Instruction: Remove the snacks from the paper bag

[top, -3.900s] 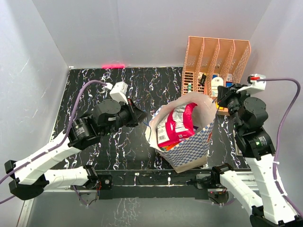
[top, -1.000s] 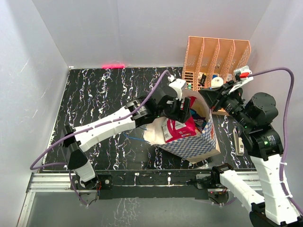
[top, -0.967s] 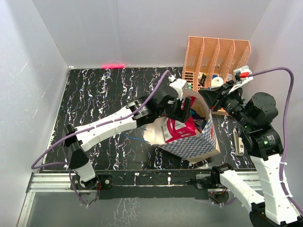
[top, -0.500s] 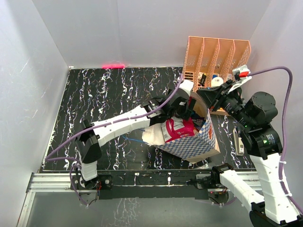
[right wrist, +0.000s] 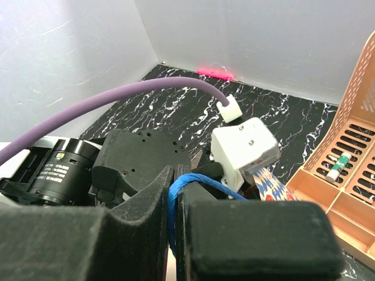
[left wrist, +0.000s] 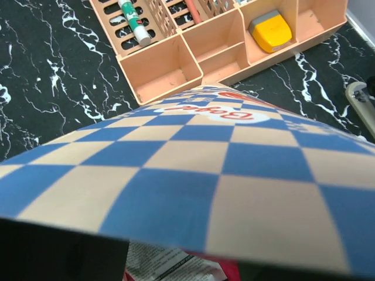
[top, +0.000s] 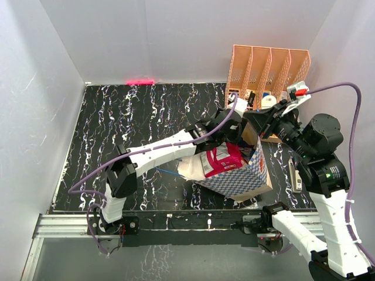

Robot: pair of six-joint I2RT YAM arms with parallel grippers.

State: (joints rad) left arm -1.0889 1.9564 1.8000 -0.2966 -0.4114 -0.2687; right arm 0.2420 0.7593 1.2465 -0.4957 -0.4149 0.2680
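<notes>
The blue-and-white checkered paper bag (top: 240, 175) leans open toward the left on the black marbled table. A magenta-and-silver snack (top: 220, 159) lies in its mouth. My left gripper (top: 233, 127) reaches over the bag's far rim, and its fingertips are hidden. In the left wrist view the bag's wall (left wrist: 193, 170) fills the frame, with the snack (left wrist: 170, 266) just below it. My right gripper (right wrist: 174, 181) is shut on the bag's blue cord handle (right wrist: 196, 178) and holds the far right rim up. From above, the right gripper (top: 256, 120) is beside the left wrist.
A peach slotted organizer (top: 266, 76) stands at the back right, with a marker (left wrist: 132, 23) and a yellow item (left wrist: 269, 29) in it. A grey flat object (top: 295, 172) lies right of the bag. The bag's other cord (top: 167, 171) trails on the table. White walls enclose the table.
My left arm has stretched further right, carrying its gripper from the bag's left side across the mouth to the far rim. The right gripper keeps its hold on the handle.
</notes>
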